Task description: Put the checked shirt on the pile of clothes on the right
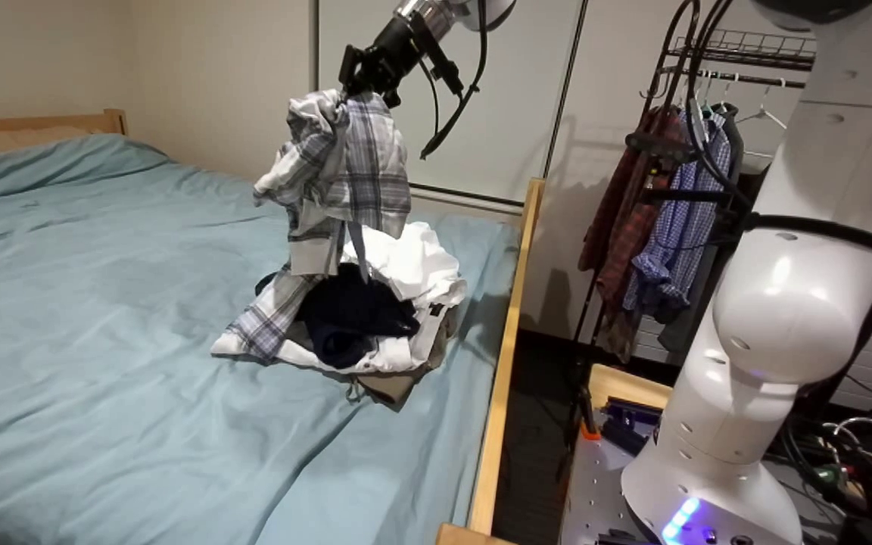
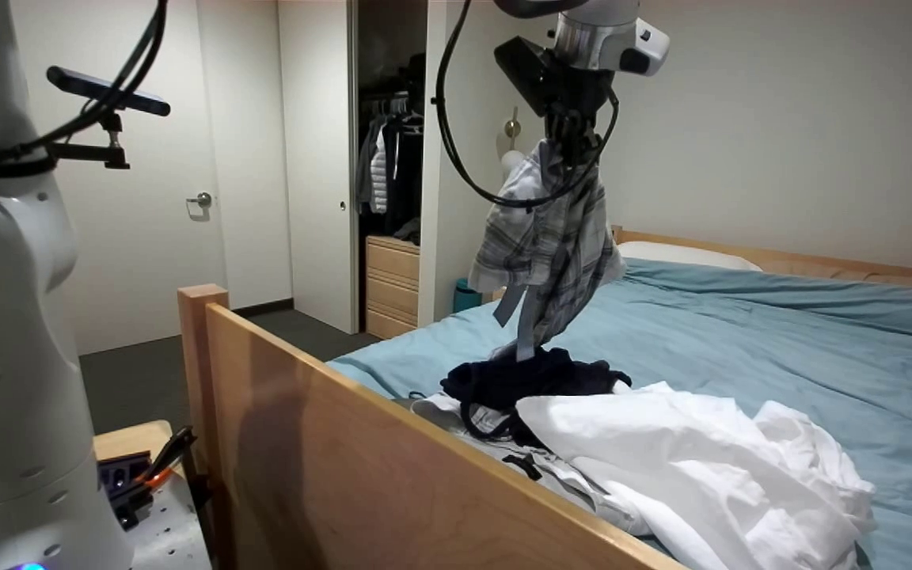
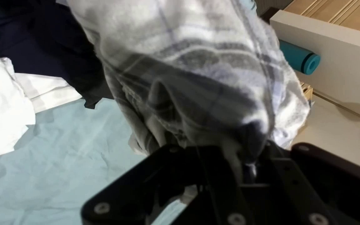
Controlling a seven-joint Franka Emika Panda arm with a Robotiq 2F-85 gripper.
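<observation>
While the tool (image 2: pixel 572 149) pinches it, the checked shirt (image 2: pixel 552 241) hangs.

No legible text, labels, or numbers

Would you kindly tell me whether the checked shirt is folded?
Not folded; it hangs loose. The gripper holds the checked shirt bunched up, its cloth drooping unevenly below in both exterior views.
</observation>
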